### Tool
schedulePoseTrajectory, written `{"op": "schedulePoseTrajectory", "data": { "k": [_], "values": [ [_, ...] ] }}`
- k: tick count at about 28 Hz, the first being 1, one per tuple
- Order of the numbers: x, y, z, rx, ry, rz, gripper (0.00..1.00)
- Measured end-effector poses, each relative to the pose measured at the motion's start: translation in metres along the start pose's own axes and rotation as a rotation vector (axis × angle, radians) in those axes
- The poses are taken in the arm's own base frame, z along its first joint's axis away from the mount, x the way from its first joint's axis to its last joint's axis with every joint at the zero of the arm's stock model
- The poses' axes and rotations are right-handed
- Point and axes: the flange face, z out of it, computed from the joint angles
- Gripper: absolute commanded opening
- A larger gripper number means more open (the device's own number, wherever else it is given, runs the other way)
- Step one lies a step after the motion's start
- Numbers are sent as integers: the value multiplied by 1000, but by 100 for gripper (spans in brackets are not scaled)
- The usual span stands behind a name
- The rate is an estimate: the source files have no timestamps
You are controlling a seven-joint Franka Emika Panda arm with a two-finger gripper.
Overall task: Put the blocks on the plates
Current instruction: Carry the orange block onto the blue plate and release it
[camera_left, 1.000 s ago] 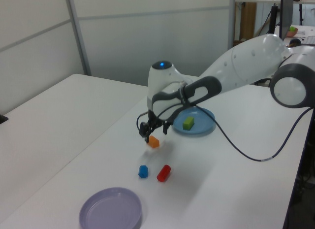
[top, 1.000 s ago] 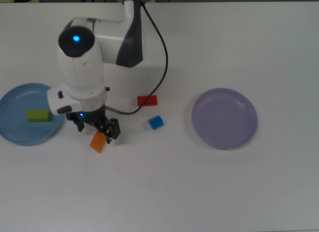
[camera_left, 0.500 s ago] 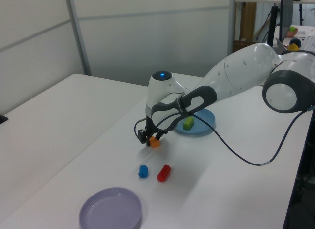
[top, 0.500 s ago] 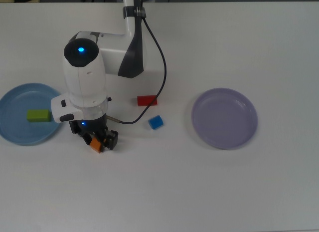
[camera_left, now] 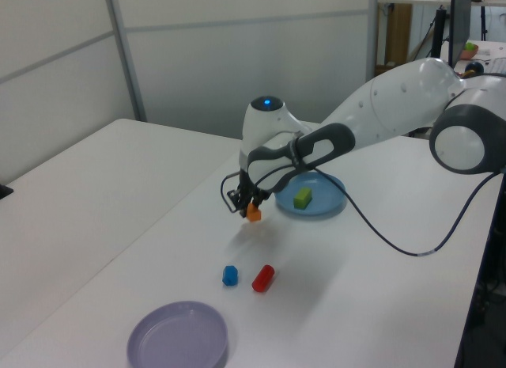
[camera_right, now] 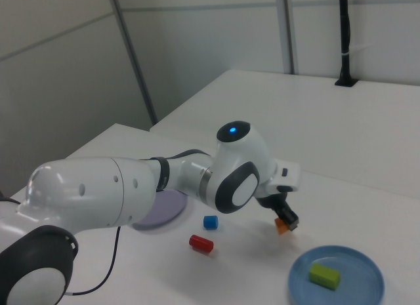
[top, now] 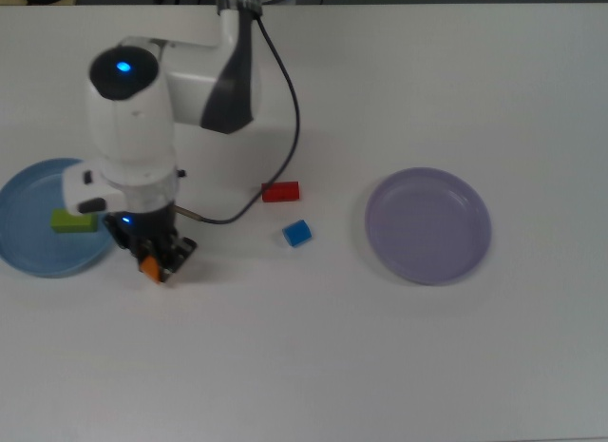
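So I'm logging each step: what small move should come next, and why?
Probably carry the orange block toward the top view's left, over the light blue plate. The hand grips it clear of the table, just beside the plate, where the green block already lies.

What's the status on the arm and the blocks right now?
Gripper shut on orange block, lifted off the table. Green block on blue plate. Red block and blue cube on table; purple plate bare. Path clear.

Bright, even overhead light on the white table [top: 380, 366]; shadows soft, edges slightly blurred throughout.
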Motion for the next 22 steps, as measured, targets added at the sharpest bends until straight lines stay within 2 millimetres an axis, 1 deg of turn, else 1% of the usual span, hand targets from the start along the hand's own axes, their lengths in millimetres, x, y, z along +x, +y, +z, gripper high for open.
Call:
{"op": "schedulePoseTrajectory", "data": {
  "k": [1, 4, 5, 8, 11, 13, 15, 16, 19, 21, 22],
  "values": [
    [6, 13, -8, -6, 6, 7, 0],
    [20, 50, -24, -23, 20, 29, 0],
    [26, 71, -31, -32, 25, 40, 0],
    [35, 113, -36, -50, 32, 70, 0],
    [37, 146, -32, -67, 23, 88, 0],
    [34, 154, -25, -72, 11, 86, 0],
    [31, 156, -16, -75, -5, 82, 0],
    [28, 155, -9, -75, -15, 80, 6],
    [25, 151, -1, -74, -27, 75, 33],
    [26, 150, -1, -73, -26, 73, 49],
    [26, 150, -2, -73, -25, 74, 59]
  ]
}}
